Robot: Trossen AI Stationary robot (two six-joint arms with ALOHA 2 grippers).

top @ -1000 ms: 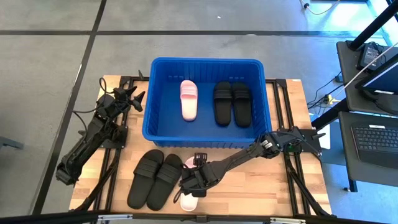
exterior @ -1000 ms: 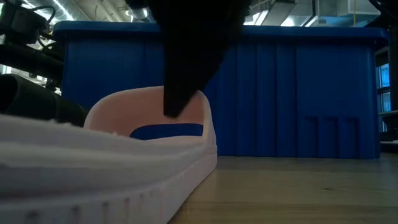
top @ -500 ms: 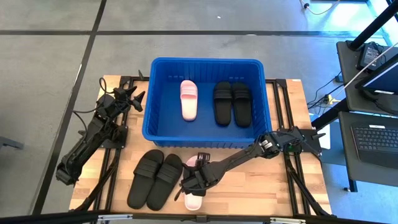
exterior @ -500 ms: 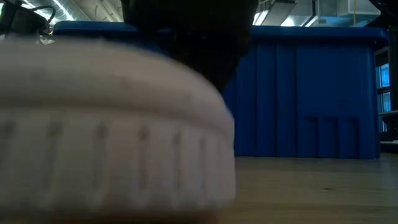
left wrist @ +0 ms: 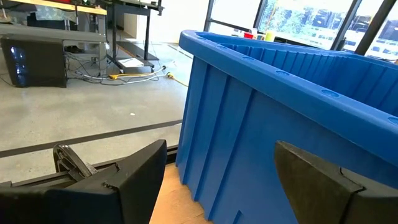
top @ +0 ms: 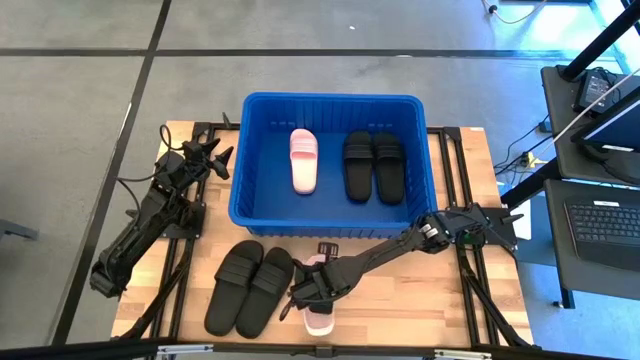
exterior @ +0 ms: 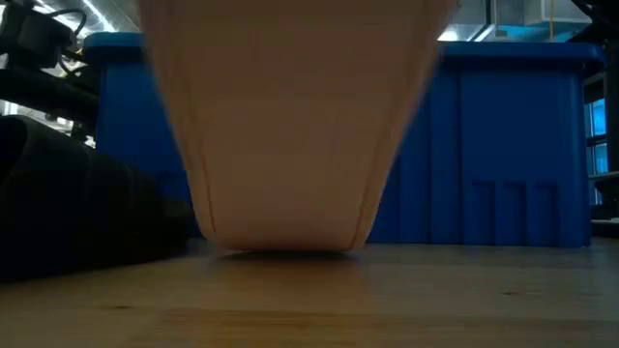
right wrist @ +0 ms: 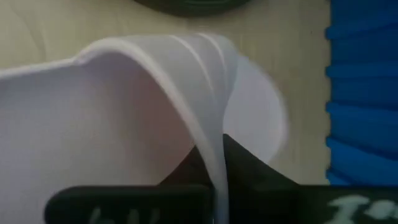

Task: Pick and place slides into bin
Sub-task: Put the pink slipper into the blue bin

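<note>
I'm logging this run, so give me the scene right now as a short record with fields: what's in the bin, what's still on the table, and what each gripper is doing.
in bin: blue bin holds one pink slide and a black pair
on table: second black pair in front of the bin
in grasp: other pink slide, near the table's front edge, strap pinched
right gripper: shut on that slide's strap
left gripper: open, waiting beside the bin's left wall
slides still outside bin: three
</note>
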